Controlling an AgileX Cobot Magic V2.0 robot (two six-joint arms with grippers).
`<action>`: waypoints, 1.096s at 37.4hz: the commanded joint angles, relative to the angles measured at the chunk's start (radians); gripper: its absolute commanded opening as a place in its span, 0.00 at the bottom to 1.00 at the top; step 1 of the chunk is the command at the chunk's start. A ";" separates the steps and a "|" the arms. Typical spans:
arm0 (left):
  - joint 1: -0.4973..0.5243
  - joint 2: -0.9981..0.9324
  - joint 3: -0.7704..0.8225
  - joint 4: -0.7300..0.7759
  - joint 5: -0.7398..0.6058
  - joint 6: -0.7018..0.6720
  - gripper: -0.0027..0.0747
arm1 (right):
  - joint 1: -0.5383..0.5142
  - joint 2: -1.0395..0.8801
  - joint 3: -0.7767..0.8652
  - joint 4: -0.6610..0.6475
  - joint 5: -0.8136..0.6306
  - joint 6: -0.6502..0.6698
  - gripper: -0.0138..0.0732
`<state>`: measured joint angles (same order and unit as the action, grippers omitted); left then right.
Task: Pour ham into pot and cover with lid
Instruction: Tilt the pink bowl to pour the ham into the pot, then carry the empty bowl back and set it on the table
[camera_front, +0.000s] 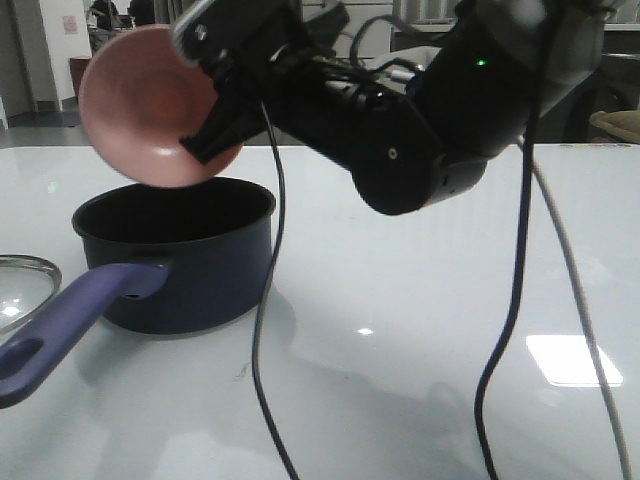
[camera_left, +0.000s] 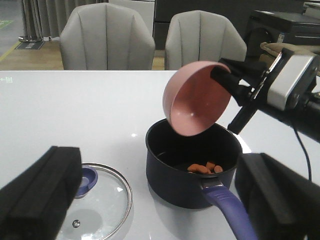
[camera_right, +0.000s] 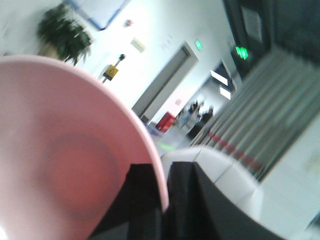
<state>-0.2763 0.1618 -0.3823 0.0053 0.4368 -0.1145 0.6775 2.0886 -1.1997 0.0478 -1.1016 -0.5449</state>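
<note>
The dark navy pot (camera_front: 180, 265) (camera_left: 192, 170) stands on the white table, its purple-blue handle (camera_front: 70, 320) (camera_left: 227, 207) toward the camera. Orange-pink ham (camera_left: 205, 168) lies inside it. My right gripper (camera_front: 215, 125) (camera_right: 165, 195) is shut on the rim of a pink bowl (camera_front: 150, 105) (camera_left: 195, 97) (camera_right: 60, 165), tipped on its side above the pot and empty. The glass lid (camera_left: 97, 205) (camera_front: 25, 285) with its blue knob (camera_left: 87, 179) lies flat left of the pot. My left gripper (camera_left: 160, 220) is open, apart from lid and pot, nothing between its fingers.
Black and grey cables (camera_front: 500, 350) hang from the right arm down onto the table right of the pot. Two grey chairs (camera_left: 107, 37) stand beyond the far table edge.
</note>
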 joint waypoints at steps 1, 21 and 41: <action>-0.009 0.011 -0.027 -0.005 -0.085 0.001 0.89 | -0.001 -0.129 -0.033 0.107 0.029 0.212 0.31; -0.009 0.011 -0.027 -0.005 -0.085 0.001 0.89 | -0.128 -0.513 -0.065 0.215 1.108 0.237 0.31; -0.009 0.011 -0.027 -0.005 -0.085 0.001 0.89 | -0.475 -0.479 -0.065 0.218 1.606 0.379 0.31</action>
<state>-0.2763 0.1618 -0.3823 0.0053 0.4368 -0.1145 0.2423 1.6290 -1.2291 0.2565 0.5301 -0.2274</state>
